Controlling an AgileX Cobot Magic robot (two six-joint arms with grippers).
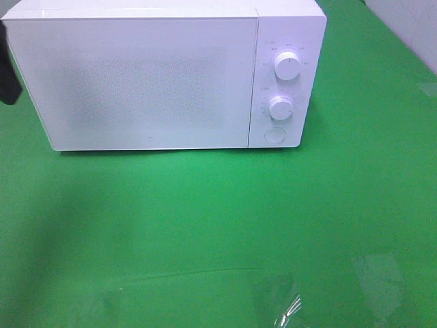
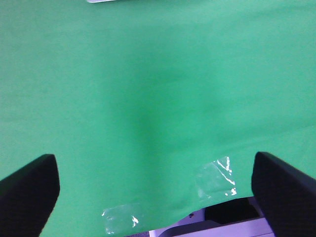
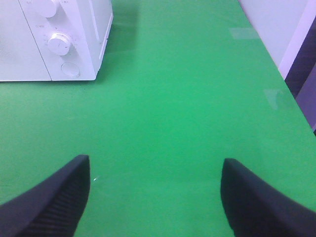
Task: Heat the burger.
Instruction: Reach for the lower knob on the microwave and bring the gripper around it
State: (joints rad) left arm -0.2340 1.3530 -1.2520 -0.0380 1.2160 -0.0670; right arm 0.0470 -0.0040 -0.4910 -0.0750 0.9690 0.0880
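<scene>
Microwave (image 1: 150,75): white, at 12 o'clock on green cloth (image 1: 205,225). Door (image 1: 136,82) is shut and frosted, so the interior is unreadable.
Burger: in no view; its place cannot be told.
Dark shape (image 1: 7,68): at 10 o'clock, cut off by the frame.
Left gripper (image 2: 154,170): jaws wide, empty.
Right gripper (image 3: 155,168): jaws apart, empty.
Open room: bare cloth from 3 through 6 to 8 o'clock. The cloth's edge lies by the left gripper, under a clear tape patch (image 2: 216,178).
</scene>
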